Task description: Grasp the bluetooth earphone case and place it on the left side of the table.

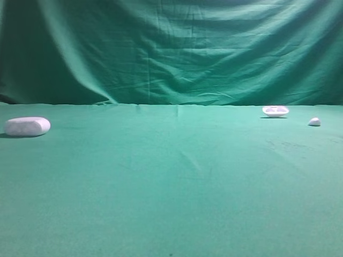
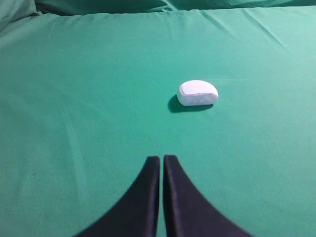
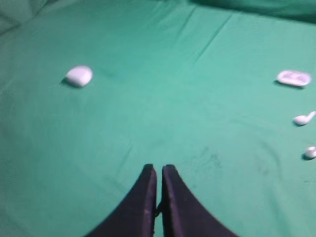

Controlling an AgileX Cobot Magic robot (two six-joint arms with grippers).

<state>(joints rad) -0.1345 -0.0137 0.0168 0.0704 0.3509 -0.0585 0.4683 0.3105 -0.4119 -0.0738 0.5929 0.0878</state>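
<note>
Exterior high view: bluetooth earphone case (image 1: 27,126) lies flat at far left of bench (image 1: 171,187), well apart from shallow white tray (image 1: 275,111) and small earbud (image 1: 314,122) at right. Neither arm visible. Placement looks done.

Left wrist view: left tool (image 2: 162,159) pinched closed, holding nothing, hangs short of case, clear of it; likely pulled back.

Right wrist view: right tool (image 3: 159,169) closed, empty, idle above bare cloth. Case far left; tray, two earbuds (image 3: 304,118) right.

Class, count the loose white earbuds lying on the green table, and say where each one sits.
2. In the right wrist view, one earbud lies just below the dish; the other lies nearer, cut off at the right edge. More may lie beyond.
</note>
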